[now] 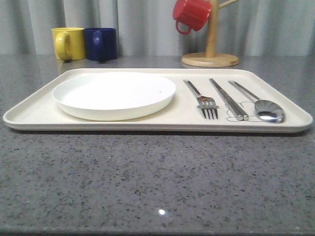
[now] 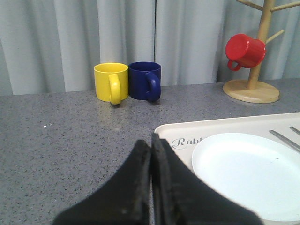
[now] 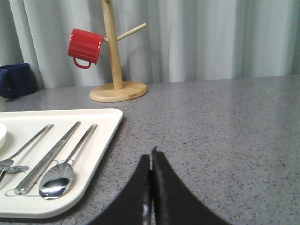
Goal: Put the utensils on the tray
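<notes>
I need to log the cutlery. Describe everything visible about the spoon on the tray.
The shiny silver metal spoon has an oval, mirror-bright bowl and a slim straight handle. It lies flat on the large cream rectangular tray, at its right end, bowl toward the camera in the front view. It sits beside the silver chopsticks, apart from them.

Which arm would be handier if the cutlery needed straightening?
Probably the right. Its shut gripper sits just off the tray edge beside the spoon, chopsticks and fork; the left gripper faces the plate.

Bright, even light, soft shadows; glare on spoon (image 1: 268, 111); jaws blurred.
</notes>
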You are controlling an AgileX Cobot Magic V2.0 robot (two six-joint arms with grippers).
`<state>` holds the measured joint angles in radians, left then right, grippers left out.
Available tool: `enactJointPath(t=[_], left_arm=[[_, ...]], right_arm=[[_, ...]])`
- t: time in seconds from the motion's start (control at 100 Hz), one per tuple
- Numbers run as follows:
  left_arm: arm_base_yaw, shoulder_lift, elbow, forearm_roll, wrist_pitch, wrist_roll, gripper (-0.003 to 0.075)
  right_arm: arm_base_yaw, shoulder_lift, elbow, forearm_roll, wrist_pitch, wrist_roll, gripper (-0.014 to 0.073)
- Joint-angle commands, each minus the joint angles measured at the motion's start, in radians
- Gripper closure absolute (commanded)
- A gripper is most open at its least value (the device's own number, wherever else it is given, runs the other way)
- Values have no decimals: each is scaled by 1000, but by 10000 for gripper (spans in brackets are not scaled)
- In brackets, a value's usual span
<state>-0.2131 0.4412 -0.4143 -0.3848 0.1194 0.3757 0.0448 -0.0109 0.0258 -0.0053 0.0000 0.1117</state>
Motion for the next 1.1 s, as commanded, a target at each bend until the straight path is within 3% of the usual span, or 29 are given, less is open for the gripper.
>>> enactJointPath(t=[0.0, 0.7, 0.78, 0.87, 0.98, 1.09], left_arm=[[-9, 7, -29, -4, -71, 0, 738], [-9, 7, -29, -2, -71, 0, 738], [-9, 7, -29, 78, -79, -2, 738], [-7, -7, -25, 172, -102, -146, 738], [-7, -30, 11, 435, -157, -402, 738], [8, -69, 58, 487, -178, -442, 738]], right_arm=[[-5, -17, -16, -10, -90, -9, 662], [-5, -17, -16, -10, -90, -9, 662], [-5, -17, -16, -10, -90, -9, 662], [-5, -17, -16, -10, -90, -9, 662], [-5, -17, -16, -10, -90, -9, 662], [-5, -17, -16, -10, -90, -9, 662]])
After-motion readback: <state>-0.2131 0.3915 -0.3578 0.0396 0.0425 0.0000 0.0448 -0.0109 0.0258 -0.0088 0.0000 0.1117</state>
